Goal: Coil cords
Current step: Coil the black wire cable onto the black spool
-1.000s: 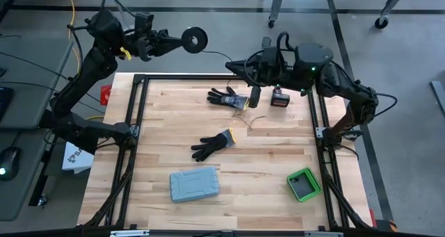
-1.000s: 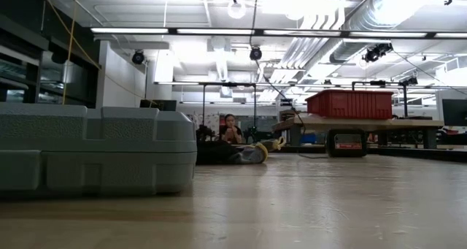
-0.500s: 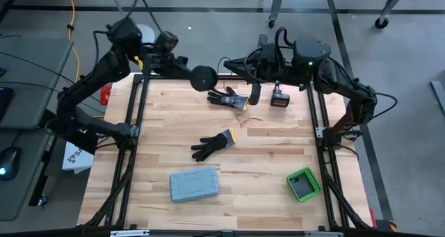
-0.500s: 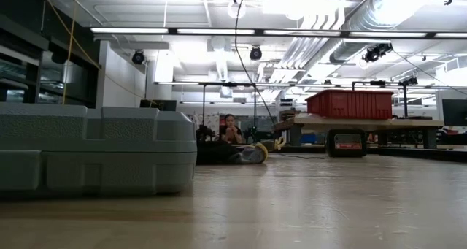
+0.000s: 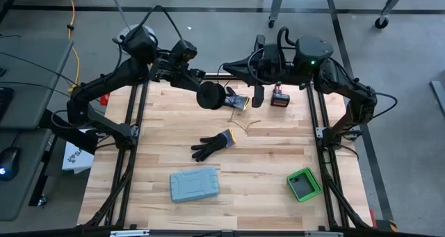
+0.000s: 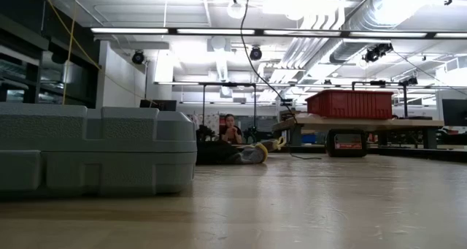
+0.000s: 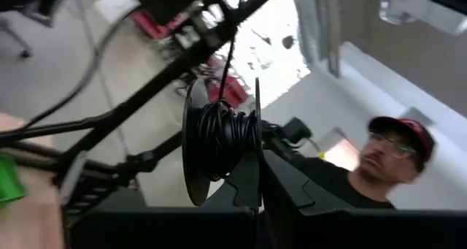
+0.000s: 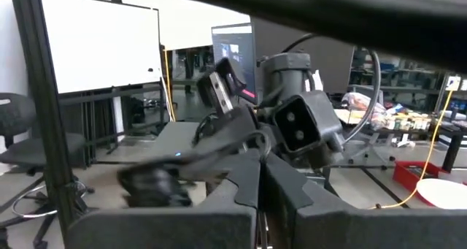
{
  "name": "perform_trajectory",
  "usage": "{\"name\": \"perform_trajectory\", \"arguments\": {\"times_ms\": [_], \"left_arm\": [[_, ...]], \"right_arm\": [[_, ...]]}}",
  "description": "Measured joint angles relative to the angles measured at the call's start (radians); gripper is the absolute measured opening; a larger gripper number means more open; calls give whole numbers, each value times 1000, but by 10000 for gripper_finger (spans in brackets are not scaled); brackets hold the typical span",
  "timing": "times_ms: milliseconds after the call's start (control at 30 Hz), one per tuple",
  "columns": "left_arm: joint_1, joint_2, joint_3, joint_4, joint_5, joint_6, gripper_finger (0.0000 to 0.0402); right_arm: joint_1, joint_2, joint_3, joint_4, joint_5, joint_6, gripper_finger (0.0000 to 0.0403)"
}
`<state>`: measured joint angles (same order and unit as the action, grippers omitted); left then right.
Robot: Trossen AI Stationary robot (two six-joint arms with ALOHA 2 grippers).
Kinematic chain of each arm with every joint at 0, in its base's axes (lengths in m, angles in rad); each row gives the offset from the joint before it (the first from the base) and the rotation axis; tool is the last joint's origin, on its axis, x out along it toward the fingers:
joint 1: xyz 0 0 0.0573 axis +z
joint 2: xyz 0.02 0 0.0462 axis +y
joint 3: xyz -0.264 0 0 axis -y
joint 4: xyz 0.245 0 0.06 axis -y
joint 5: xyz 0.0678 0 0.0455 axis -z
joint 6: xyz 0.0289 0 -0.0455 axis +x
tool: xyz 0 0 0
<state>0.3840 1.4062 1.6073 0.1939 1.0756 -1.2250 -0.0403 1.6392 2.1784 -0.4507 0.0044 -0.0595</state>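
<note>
L gripper [image 5: 201,91] over table's [image 5: 271,160] far edge, clenched on black spool [image 5: 208,96] w/ thin dark cord [image 7: 219,136] wound on hub; in L wrist view spool sits edge-on between 2 flanges, a strand running up off the winding. In high view spool hangs just beside far glove [image 5: 229,98], above it, not on the wood. Loose end of cord [image 5: 245,123] lying as short squiggle on table btwn the 2 gloves; in low view a thin dark line [image 6: 252,52] drops from top of frame down toward far end of table.

R gripper [image 5: 255,96] at far edge too, near red-black item [image 5: 280,98], fingers clenched together; can't tell if pinching cord. R wrist view: fingers [image 8: 248,187] pressed together, L arm's wrist unit [image 8: 299,128] just ahead, blurred dark shape beside it.

2nd glove [image 5: 214,144] mid-table, black w/ yellow cuff. Gray case [image 5: 195,184] near front, looming large at left of low view. Green box [image 5: 304,184] front R corner. Red bin [image 6: 352,104] on bench behind, low view.

Person [image 7: 365,169] in cap and glasses in L wrist view; another person [image 6: 230,129] far back in low view.

No legible brand, label or writing anywhere; whiteboard [image 8: 98,44] in R wrist view blank.
</note>
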Motion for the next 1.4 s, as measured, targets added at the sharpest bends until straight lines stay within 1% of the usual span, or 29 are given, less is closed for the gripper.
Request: {"name": "perform_trajectory", "arguments": {"times_ms": [100,233,467,633,800,900,1000,1167,1267,1300,1400], "left_arm": [[-24,18,0,125,-3,-73,0],[-51,38,0,265,-40,-138,0],[-68,65,0,423,-130,-142,0],[-69,69,0,568,-216,-112,0],[-69,69,0,567,-298,-2,0],[-59,68,0,567,-350,80,0],[-26,57,0,560,-351,129,0],[46,20,0,536,-345,218,0],[86,-1,0,516,-376,255,0],[97,-6,2,514,-378,261,0],[120,-9,3,512,-374,278,0]], "right_arm": [[-6,11,0,13,-12,15,0],[-8,43,0,51,-60,20,0],[-8,87,0,75,-125,44,0],[-8,104,0,85,-129,64,0],[-9,137,0,151,-173,114,0],[-9,147,0,155,-185,135,0],[-10,146,1,152,-183,140,0],[-6,133,2,163,-132,152,3],[-5,134,0,125,-112,184,24],[-5,136,-1,109,-105,185,36],[-5,138,-2,73,-33,169,85]]}}
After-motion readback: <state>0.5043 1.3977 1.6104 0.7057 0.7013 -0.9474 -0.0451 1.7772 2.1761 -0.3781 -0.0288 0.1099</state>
